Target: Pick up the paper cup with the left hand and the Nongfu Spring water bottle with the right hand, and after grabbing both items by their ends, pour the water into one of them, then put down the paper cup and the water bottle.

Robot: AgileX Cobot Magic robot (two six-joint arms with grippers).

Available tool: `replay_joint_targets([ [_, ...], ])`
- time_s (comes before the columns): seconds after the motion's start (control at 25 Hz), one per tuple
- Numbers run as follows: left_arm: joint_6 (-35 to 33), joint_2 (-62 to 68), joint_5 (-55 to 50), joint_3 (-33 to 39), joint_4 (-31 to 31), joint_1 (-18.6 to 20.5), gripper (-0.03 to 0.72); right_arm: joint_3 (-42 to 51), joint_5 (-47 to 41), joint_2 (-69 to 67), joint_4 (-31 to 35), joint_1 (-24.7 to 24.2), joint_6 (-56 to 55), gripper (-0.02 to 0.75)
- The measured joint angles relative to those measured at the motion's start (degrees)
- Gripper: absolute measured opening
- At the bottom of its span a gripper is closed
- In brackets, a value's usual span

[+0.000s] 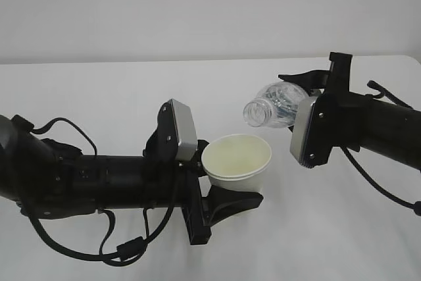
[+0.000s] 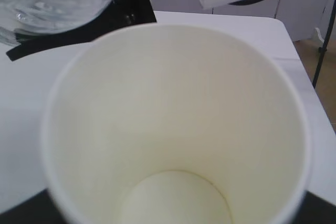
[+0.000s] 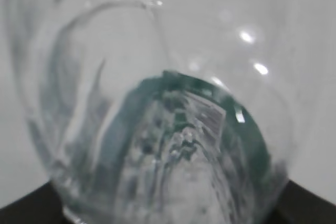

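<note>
With left hand [image 1: 227, 199] gripping the paper cup [image 1: 237, 160] and right hand [image 1: 309, 106] gripping the tilted Nongfu Spring water bottle [image 1: 273, 104], we judge the neck should move left over the rim before pouring.

The paper cup [image 2: 173, 124] runs off the bottom edge of the left wrist view, its outer wall unseen — the left hand's fingers are out of that view. The Nongfu Spring water bottle [image 3: 157, 119] fills the right wrist view as a blur; whether water lies inside cannot be told. In the exterior view its lower body hides behind the right hand [image 1: 342, 120] — the grip itself unseen.
</note>
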State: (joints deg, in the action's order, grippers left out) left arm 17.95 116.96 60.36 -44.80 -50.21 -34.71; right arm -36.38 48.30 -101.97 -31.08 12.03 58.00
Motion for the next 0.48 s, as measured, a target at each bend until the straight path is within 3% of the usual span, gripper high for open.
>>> replay_joint_targets([
  [0.48,0.00,0.00,0.44,0.00,-0.77,0.00,0.442,0.00,2.45,0.00,0.00,0.00,3.02,0.448],
])
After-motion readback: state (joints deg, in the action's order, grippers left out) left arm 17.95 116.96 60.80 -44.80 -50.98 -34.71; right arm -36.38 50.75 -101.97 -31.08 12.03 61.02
